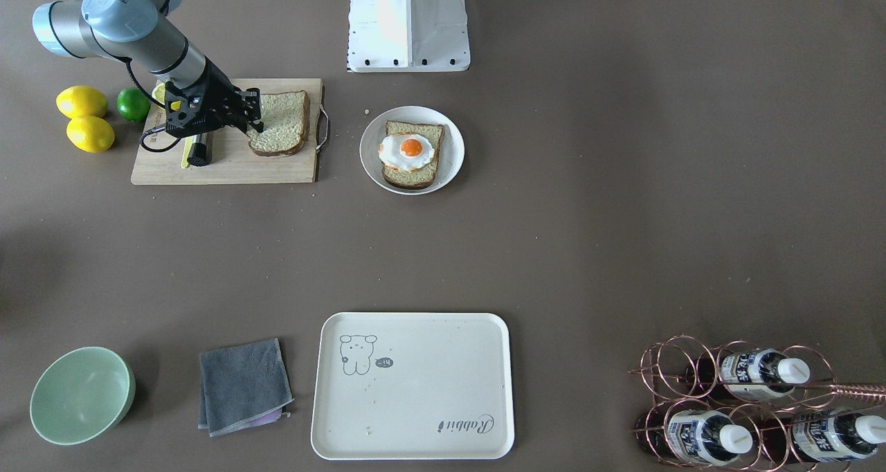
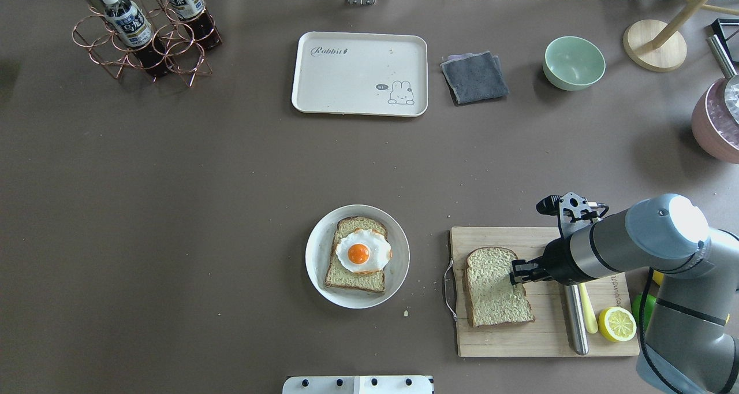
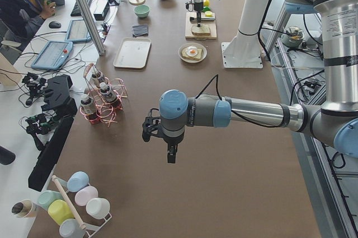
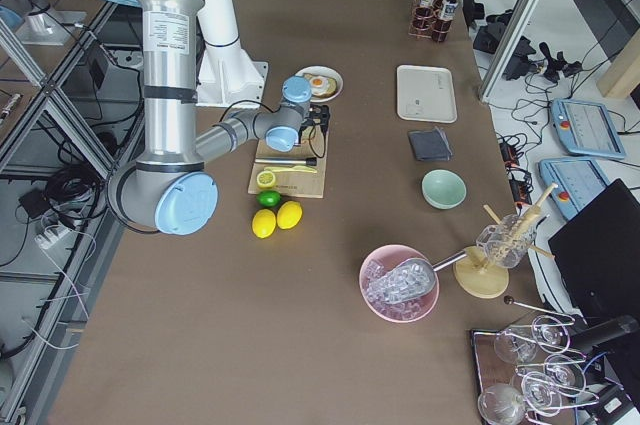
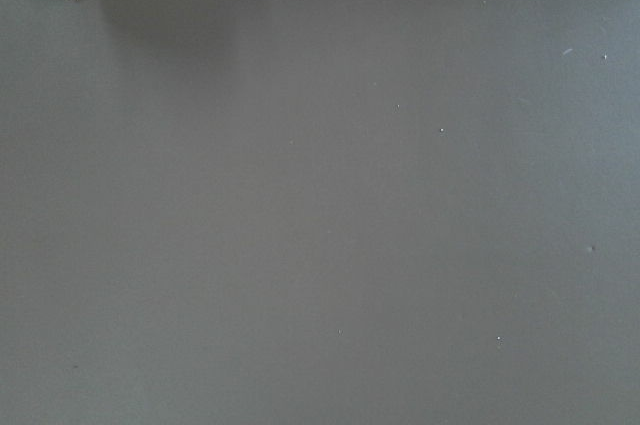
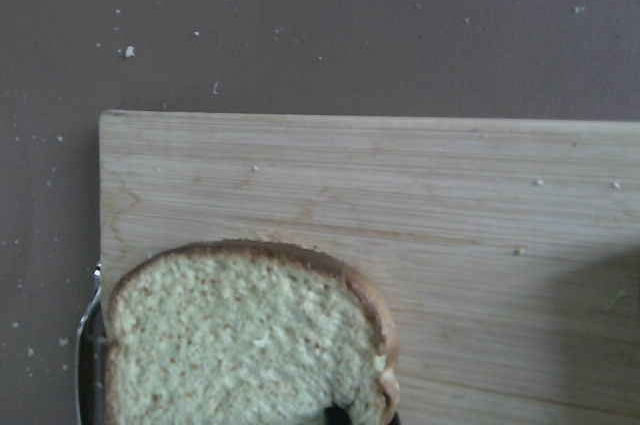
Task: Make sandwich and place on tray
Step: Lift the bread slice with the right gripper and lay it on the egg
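One bread slice (image 2: pixel 495 290) lies flat on the wooden cutting board (image 2: pixel 537 339). My right gripper (image 2: pixel 515 272) points down at that slice's edge nearest the arm, fingers nearly closed and still closing; in the right wrist view a dark fingertip (image 6: pixel 335 413) shows at the edge of the slice (image 6: pixel 245 335). The other slice (image 1: pixel 414 171) lies on the round white plate (image 1: pixel 453 147) with the fried egg (image 1: pixel 408 150) on top. The cream tray (image 1: pixel 415 396) stands bare across the table. My left gripper (image 3: pixel 170 157) hangs over bare table, far from everything; I cannot tell whether it is open.
A knife (image 2: pixel 575 324) and a lemon half (image 2: pixel 616 323) share the board's end by the arm. A lime and two lemons (image 1: pixel 86 119) lie beside it. A grey cloth (image 1: pixel 243 385), a green bowl (image 1: pixel 82 394) and a copper bottle rack (image 1: pixel 747 403) flank the tray.
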You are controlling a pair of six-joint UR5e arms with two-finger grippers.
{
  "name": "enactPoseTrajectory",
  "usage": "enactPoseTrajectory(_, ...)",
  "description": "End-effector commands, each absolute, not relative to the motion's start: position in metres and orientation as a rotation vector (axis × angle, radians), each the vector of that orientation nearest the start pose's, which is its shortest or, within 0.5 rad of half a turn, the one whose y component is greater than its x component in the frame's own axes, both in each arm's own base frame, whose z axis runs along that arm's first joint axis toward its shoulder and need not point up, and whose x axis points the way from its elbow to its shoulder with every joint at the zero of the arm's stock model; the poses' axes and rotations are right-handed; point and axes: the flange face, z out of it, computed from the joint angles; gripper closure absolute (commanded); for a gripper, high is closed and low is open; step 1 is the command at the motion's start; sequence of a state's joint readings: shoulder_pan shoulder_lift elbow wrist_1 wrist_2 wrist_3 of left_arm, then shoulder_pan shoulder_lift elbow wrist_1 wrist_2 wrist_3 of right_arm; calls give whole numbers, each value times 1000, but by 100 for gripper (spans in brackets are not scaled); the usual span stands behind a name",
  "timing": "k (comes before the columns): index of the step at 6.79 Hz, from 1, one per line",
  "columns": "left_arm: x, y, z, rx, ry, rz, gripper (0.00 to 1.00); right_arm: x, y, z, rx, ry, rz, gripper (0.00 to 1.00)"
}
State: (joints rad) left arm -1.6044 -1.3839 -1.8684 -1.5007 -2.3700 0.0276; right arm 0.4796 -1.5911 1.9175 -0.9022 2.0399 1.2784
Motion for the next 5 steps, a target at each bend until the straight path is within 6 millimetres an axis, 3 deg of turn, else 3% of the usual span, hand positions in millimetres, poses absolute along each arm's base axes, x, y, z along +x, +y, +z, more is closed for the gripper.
enactPoseTrajectory(1,-76,-411,605,59,798,7,2,-388,-309,415,-18,-1084,-58,100)
enactPoseTrajectory(2,-76,-411,604,61,798,8,2,-382,-313,405,-13,-1105,-46,100)
enactPoseTrajectory(5,-74,-411,602,64,820,16,2,-405,-328,343,1,-1209,-3,100)
